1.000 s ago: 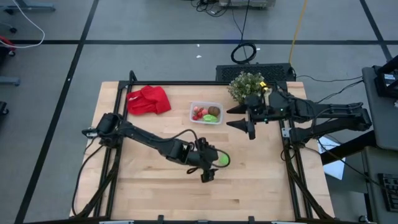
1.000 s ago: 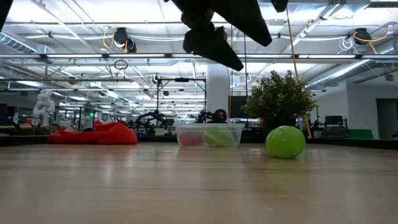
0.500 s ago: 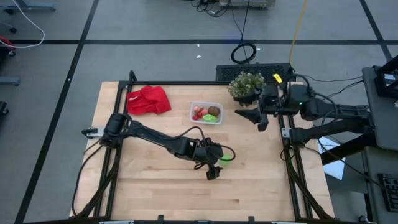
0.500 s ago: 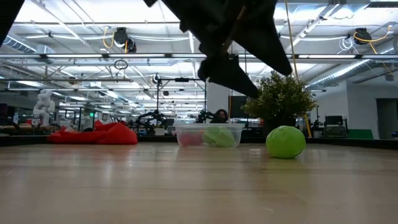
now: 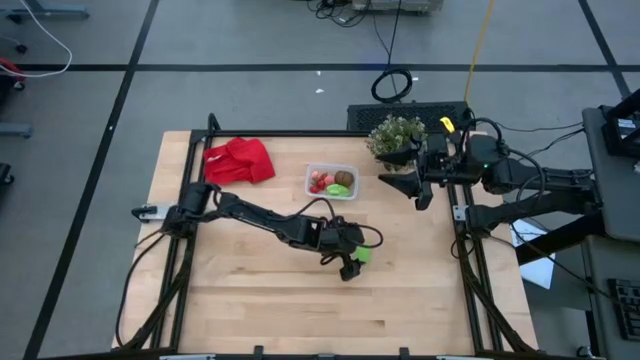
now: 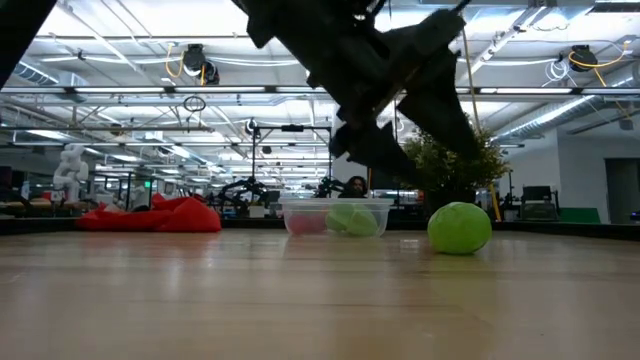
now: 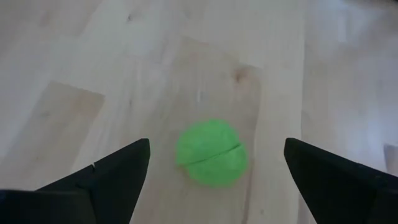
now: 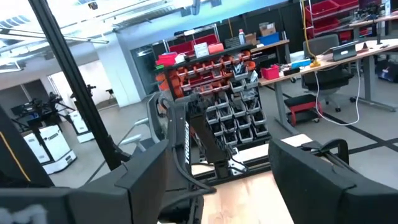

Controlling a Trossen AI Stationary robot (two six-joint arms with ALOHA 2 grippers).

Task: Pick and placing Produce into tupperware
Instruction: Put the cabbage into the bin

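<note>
One bright green round piece (image 5: 361, 255) rests on the wooden table, right of centre; it also shows in the low view as a green ball (image 6: 459, 228). My left gripper (image 7: 216, 144) hangs open just above it, one finger on either side of the green piece (image 7: 210, 152), touching nothing. The clear tupperware (image 5: 331, 181) stands toward the far edge and holds red strawberry pieces (image 5: 318, 182), a brown oval (image 5: 343, 179) and a green piece (image 6: 350, 218). My right gripper (image 5: 410, 186) waits open and raised by the right edge, near the potted plant.
A red cloth (image 5: 239, 160) lies at the far left of the table. A bushy potted plant (image 5: 396, 135) stands at the far right, just beyond the right gripper. Bare wood stretches along the near half of the table (image 5: 300, 310).
My left gripper has moved a little toward the table's right edge and come down over the green piece, staying open. My right gripper drew back toward the far right corner, then held still. The green piece has not moved.
</note>
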